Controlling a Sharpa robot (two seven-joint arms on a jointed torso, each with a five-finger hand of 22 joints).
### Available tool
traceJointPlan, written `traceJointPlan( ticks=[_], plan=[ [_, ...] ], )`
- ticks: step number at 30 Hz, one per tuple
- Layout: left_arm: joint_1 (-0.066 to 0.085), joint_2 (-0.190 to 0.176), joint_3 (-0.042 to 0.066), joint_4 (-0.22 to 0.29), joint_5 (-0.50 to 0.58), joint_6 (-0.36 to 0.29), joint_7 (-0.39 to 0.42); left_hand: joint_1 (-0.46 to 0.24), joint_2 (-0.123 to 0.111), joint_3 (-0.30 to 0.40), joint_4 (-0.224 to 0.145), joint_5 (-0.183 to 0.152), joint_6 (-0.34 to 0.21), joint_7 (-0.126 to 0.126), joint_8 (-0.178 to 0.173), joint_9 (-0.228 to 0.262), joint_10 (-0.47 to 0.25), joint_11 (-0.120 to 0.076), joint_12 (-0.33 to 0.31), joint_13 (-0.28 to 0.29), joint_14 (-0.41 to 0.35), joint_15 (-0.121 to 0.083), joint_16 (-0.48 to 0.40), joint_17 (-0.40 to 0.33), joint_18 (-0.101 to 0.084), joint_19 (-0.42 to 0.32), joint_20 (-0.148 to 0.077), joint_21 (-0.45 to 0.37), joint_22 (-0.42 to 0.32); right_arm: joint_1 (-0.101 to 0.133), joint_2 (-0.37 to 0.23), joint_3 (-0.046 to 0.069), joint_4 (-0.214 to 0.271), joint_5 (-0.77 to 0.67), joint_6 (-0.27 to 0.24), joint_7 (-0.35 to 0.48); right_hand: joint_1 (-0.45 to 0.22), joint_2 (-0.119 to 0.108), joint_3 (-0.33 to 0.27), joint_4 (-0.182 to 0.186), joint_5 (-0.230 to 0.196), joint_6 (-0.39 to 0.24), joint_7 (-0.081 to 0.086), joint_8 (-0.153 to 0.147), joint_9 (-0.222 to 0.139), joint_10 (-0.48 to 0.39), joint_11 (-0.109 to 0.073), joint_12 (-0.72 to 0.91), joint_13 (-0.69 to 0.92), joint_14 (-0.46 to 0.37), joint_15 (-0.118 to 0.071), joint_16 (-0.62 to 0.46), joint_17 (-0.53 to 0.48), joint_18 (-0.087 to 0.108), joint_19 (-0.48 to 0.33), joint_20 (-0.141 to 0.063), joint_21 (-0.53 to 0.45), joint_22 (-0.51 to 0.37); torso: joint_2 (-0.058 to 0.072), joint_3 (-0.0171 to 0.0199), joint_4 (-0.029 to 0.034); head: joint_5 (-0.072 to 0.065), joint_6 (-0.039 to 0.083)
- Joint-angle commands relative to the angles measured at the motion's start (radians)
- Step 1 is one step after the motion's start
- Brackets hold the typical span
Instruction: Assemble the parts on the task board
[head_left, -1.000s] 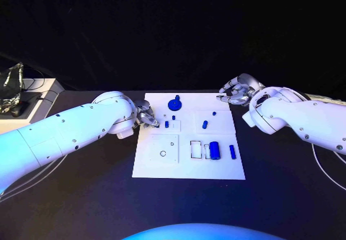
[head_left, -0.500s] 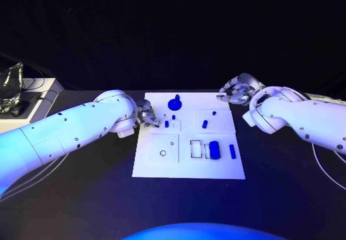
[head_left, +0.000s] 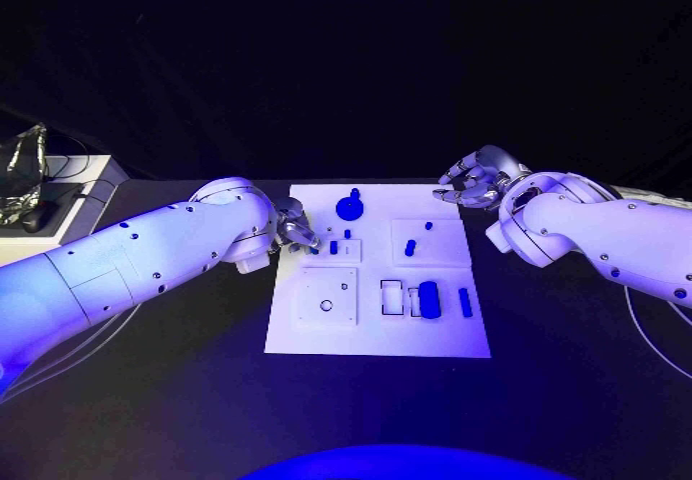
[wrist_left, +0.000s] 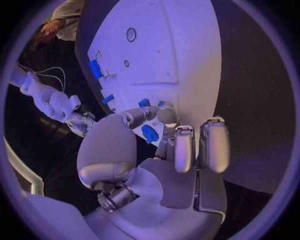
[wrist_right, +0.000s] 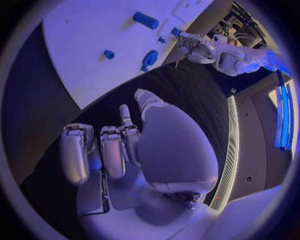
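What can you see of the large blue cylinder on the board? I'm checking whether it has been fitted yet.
The large blue cylinder looks smooth, with rounded ends. It lies on its side on the near right part of the white task board, lengthwise toward the robot, beside a rectangular slot. A thinner blue bar lies apart on its other side. Neither hand touches it.

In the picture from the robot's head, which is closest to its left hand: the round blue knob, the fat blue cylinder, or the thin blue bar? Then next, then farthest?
Measured from the left hand:
1. Round blue knob, at the board's far edge.
2. Fat blue cylinder, nearer the robot, on the right half.
3. Thin blue bar, just beyond the cylinder, rightmost.
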Motion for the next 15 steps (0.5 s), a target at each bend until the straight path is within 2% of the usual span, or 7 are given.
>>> traceJointPlan(
  ticks=[1, 8, 15],
  plan=[
    [-0.008, 0.007, -0.005, 0.000, 0.008, 0.038, -0.002, -0.009, 0.003, -0.003, -0.007, -0.004, 0.066, -0.063, -0.005, -0.003, 0.006, 0.000, 0.006, 0.002, 0.100, -0.006, 0.005, 0.242, -0.020, 0.006, 0.000, 0.004, 0.069, 0.000, 0.000, 0.000, 0.002, -0.007, 0.005, 0.010, 0.000, -0.006, 0.003, 0.000, 0.007, -0.007, 0.001, 0.007, 0.001, 0.002, 0.001, 0.003, 0.146, 0.087, -0.002, -0.004, 0.191, 0.013, 0.060, 0.001, -0.003, 0.192, 0.000, -0.0001, 0.0009, -0.001, -0.002],
    [-0.008, 0.010, -0.005, -0.005, 0.006, 0.030, -0.001, -0.041, -0.012, -0.091, 0.033, -0.015, 0.075, -0.065, -0.009, -0.019, 0.007, -0.002, 0.004, 0.010, 0.100, -0.008, 0.005, 0.242, -0.020, 0.006, -0.002, 0.003, 0.070, 0.000, 0.000, 0.000, 0.002, -0.007, 0.005, 0.010, 0.000, -0.006, 0.003, 0.000, 0.007, -0.007, 0.001, 0.007, 0.001, 0.002, 0.001, 0.003, 0.146, 0.087, -0.002, -0.004, 0.191, 0.013, 0.060, 0.001, -0.003, 0.192, -0.001, -0.0004, 0.0004, -0.003, -0.003],
    [-0.008, 0.010, -0.005, -0.007, 0.000, 0.031, -0.001, -0.042, -0.024, -0.123, 0.044, -0.016, 0.076, -0.066, -0.010, -0.025, 0.007, -0.003, 0.003, 0.012, 0.100, -0.008, 0.005, 0.243, -0.020, 0.006, -0.003, 0.003, 0.070, 0.000, -0.001, 0.000, 0.003, -0.007, 0.004, 0.010, 0.000, -0.006, 0.003, 0.000, 0.007, -0.007, 0.001, 0.007, 0.001, 0.002, 0.001, 0.003, 0.146, 0.087, -0.002, -0.004, 0.191, 0.013, 0.060, 0.001, -0.003, 0.192, -0.001, -0.0010, 0.0008, -0.004, -0.005]
  ],
)
